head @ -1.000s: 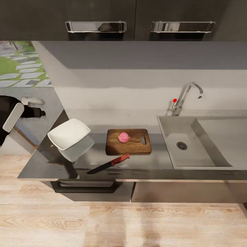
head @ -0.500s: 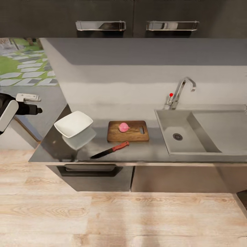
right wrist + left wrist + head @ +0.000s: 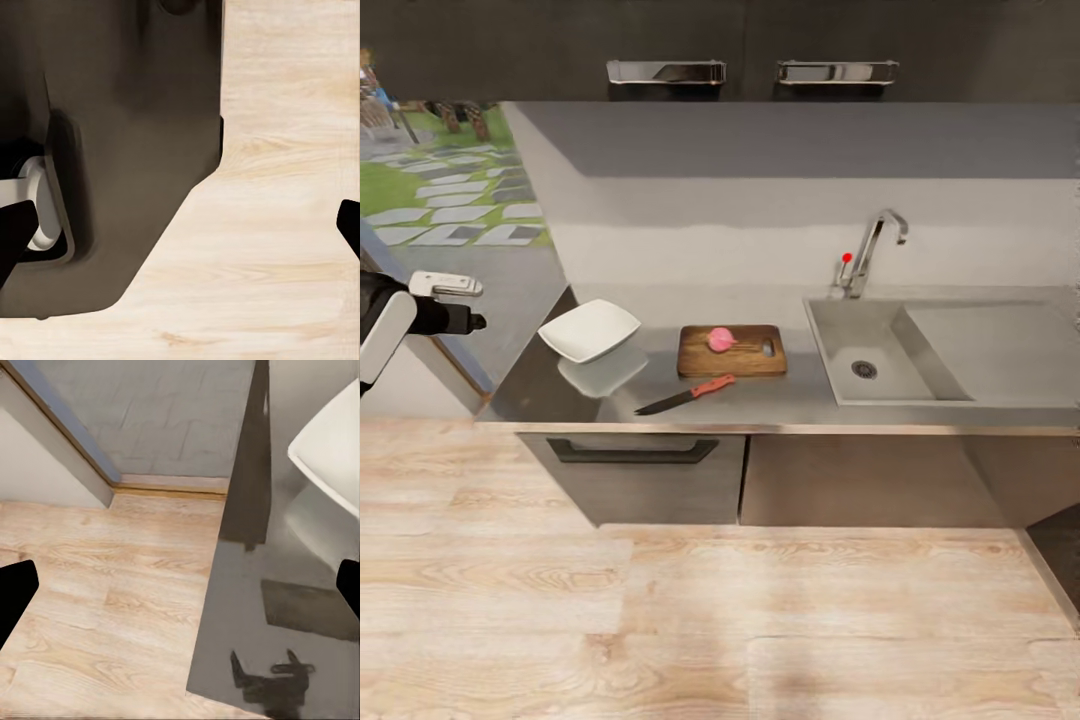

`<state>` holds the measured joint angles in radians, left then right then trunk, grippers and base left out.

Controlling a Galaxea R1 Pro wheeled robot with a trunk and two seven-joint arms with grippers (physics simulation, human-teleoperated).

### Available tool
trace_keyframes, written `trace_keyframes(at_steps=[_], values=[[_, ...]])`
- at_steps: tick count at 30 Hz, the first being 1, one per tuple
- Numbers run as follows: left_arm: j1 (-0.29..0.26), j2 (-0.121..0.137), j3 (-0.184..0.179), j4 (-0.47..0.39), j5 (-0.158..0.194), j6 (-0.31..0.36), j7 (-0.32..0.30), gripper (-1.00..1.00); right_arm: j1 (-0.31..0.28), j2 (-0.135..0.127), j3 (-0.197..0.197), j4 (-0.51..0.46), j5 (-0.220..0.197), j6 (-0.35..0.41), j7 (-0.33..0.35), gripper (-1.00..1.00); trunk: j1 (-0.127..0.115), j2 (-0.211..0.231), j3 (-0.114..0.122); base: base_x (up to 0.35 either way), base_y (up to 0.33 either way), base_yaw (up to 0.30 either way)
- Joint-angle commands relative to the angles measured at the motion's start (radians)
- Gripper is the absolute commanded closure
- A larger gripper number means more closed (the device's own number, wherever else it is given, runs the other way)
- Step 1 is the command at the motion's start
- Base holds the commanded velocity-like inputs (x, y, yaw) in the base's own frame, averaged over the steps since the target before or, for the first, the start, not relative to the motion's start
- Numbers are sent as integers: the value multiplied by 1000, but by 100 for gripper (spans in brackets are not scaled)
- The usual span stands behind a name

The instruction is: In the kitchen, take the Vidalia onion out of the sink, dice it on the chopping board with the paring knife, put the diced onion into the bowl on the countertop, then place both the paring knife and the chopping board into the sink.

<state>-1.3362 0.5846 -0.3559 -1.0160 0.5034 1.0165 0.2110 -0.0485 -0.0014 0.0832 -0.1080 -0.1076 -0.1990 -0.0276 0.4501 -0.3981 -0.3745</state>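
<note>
Moved: camera backs away; things unmoved.
Onion: small pinkish-red round onion (image 3: 720, 339) on brown wooden board (image 3: 732, 351), undiced.
Knife: orange-handled paring knife (image 3: 685, 395) on tabletop (image 3: 790, 400).
Fingers: left (image 3: 180, 585), right (image 3: 180, 225) spread, empty.

One of each — onion (image 3: 720, 339), board (image 3: 732, 351), knife (image 3: 686, 395), bowl (image 3: 590, 331) — and two cabinet handles (image 3: 666, 72).

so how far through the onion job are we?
Step one looks done: the onion sits whole on the chopping board, out of the sink. Nothing is in hand; both grippers are open and empty. Left: dice with the knife, fill the bowl, then put knife and board in the sink.
</note>
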Motion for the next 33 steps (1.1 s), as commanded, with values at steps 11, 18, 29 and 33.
trace_keyframes(at_steps=[11, 18, 29, 33], values=[[-1, -8, -6, 4, 10, 2, 10, -100, -1, 0, 9, -1, -10, -5, -3, -100, 0, -2, -2, -336, 0, 0], [0, -21, -7, 21, 10, 2, 10, -100, -1, -2, 9, -1, -10, -5, -3, -100, 0, -2, -2, -336, 0, 0], [0, -56, -66, 132, 10, -3, 9, -100, -1, -4, 9, -32, -10, -5, -3, -100, 0, -2, -2, -336, 0, 0], [0, -72, -126, 200, 10, -6, 6, -100, -1, -5, 9, -45, -10, -5, -4, -100, 0, -2, -2, -336, 0, 0]])
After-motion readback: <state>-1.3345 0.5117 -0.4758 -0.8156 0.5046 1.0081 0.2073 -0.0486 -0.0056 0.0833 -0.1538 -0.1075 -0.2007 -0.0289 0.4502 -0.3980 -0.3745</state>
